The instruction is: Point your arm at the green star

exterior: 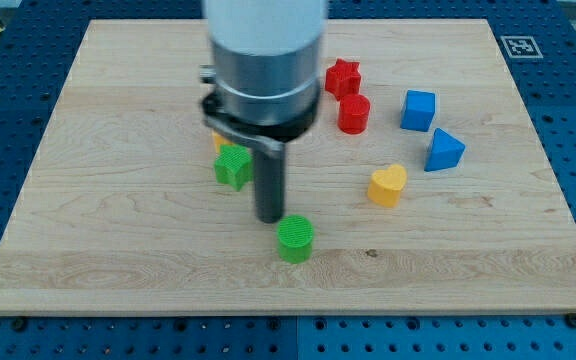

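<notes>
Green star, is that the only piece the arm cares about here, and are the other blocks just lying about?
Part of the job:
- green star, just left of the rod
- my tip, between the star and the green cylinder

Just lying about:
- green cylinder
- red star
- red cylinder
- blue cube
- blue triangle
- yellow heart

Just one view, looking down at a slant from the near edge of the wooden board (118, 250), close enough that it nearly fills everything.
</notes>
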`<state>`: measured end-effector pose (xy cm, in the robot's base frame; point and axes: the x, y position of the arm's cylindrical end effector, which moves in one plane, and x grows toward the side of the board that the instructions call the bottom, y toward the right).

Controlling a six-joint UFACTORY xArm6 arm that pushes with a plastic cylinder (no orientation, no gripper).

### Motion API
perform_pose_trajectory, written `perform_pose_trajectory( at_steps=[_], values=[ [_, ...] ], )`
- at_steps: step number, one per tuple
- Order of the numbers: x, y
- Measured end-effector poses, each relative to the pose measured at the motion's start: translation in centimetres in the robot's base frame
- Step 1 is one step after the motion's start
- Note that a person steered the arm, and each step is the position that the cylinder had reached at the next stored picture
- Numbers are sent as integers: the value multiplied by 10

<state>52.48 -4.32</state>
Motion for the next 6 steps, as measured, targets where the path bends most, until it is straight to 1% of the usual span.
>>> perform_pose_trajectory(
  at_steps=[1,2,3,4,5,6],
  values=[
    [-8,-68],
    [-54,-98],
    [-87,-98],
    [-83,-97],
    [-74,-75],
    [-74,-48]
  ],
)
